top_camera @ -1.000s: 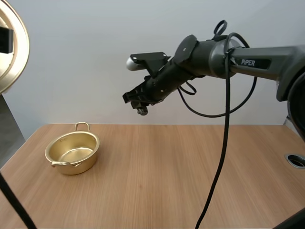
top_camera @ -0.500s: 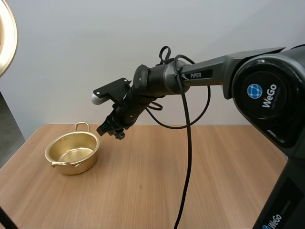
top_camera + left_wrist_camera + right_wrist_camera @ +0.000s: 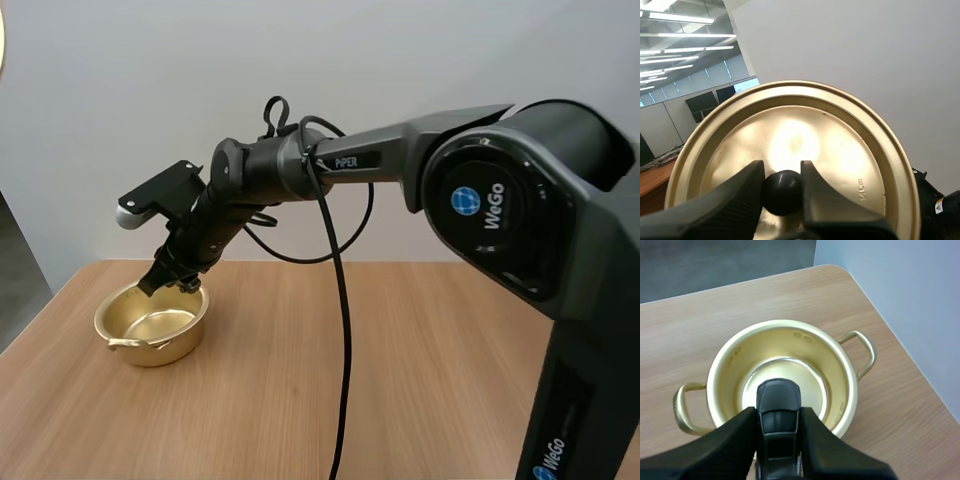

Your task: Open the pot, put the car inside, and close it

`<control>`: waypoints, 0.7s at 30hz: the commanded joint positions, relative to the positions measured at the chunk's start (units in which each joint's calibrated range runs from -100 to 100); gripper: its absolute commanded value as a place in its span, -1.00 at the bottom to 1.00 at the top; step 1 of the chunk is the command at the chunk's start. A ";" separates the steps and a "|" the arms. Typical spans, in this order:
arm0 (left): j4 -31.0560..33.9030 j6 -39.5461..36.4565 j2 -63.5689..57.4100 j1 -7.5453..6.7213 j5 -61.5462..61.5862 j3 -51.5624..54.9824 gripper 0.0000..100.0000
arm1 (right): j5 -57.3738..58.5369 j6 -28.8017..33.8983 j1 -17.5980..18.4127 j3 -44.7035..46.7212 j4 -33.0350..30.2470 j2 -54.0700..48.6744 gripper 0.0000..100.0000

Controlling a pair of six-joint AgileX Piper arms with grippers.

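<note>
Table (image 3: 400,340) — light wood, pale wall behind. It carries a gold pot (image 3: 785,342), lidless, toward its left end.
Right gripper (image 3: 778,415) — fingers narrowly parted, clamped on a dark toy car (image 3: 778,402) directly above the pot's mouth; the car's rear is cut off.
Left gripper (image 3: 782,182) — tips pinching the black knob (image 3: 782,192) of the gold lid (image 3: 840,150); the lid's lower rim is hidden behind the fingers.

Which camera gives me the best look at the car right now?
The right wrist view: the dark car sits pinched in the right tool, directly above the open pot. The high view has it as a small dark shape at that tool's tip. The left wrist view faces the lid.
</note>
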 commanded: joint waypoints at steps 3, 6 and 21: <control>-0.06 0.34 -0.04 0.48 0.03 0.00 -1.00 | 2.76 0.09 0.02 -8.63 -0.50 5.27 -1.00; -0.19 0.32 -0.04 0.57 0.03 0.00 -1.00 | 4.83 0.31 0.02 -12.94 -0.06 8.92 -1.00; -0.44 0.32 -0.19 0.81 0.03 0.00 -1.00 | 9.32 0.31 0.02 -23.29 0.36 24.04 -1.00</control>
